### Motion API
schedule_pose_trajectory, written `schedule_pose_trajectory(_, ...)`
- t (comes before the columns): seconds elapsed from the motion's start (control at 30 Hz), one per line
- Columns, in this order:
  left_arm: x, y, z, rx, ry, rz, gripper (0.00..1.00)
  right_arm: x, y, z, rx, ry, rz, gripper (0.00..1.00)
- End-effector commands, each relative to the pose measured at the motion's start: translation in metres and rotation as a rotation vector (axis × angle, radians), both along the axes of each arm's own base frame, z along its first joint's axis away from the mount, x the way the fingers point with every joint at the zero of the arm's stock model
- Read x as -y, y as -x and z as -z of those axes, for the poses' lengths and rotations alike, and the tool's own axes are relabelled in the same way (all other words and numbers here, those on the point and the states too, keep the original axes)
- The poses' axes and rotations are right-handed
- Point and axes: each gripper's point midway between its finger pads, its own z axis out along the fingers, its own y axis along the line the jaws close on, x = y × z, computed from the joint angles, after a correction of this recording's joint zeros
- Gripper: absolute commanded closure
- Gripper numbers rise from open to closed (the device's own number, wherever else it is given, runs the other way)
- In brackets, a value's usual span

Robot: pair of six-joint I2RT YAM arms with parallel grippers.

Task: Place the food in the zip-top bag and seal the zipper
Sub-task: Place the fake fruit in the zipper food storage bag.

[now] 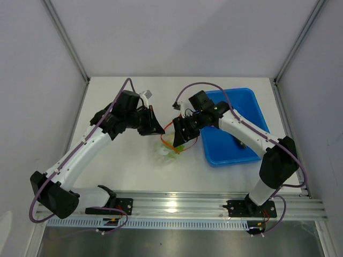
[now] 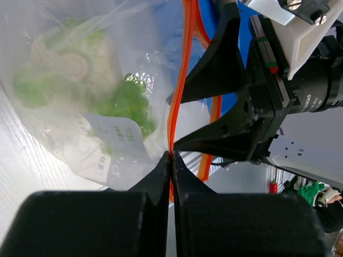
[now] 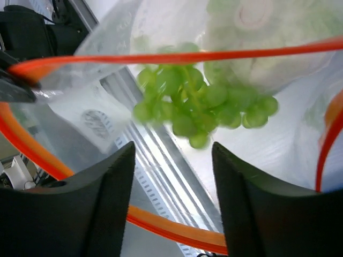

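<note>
The zip-top bag [image 1: 168,145] hangs between my two grippers, its mouth held apart. My left gripper [image 2: 171,156] is shut on the orange-red zipper [image 2: 179,80] at one lip of the mouth. In the right wrist view the zipper [image 3: 187,55] loops around the opening. My right gripper [image 3: 172,155] stands open at the mouth with nothing between its fingers [image 3: 112,182]. Just beyond them a green grape bunch [image 3: 201,107] lies blurred inside the bag, beside a pale white-green round piece [image 3: 257,32]. Both foods [image 2: 80,69] show through the plastic in the left wrist view.
A blue tray [image 1: 244,104] lies at the right, under my right arm. A metal rail [image 1: 177,206] runs along the table's near edge. A white label [image 2: 115,131] sits on the bag's side.
</note>
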Motion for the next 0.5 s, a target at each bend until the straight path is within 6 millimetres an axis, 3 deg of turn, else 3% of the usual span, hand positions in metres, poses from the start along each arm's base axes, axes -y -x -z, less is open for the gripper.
schedule_pose_trajectory(0.0,0.000,0.003,-0.017,0.035,0.037,-0.003,0.99,-0.009,-0.009,-0.015,0.066,0.003,-0.001,0.36)
schedule_pose_trajectory(0.23,-0.002,0.004,-0.016,0.033,0.036,-0.011,0.99,-0.007,-0.015,-0.027,0.109,0.013,0.021,0.34)
schedule_pose_trajectory(0.47,-0.002,0.006,-0.010,0.022,0.033,-0.008,0.99,0.007,-0.037,-0.063,0.224,-0.003,0.139,0.35)
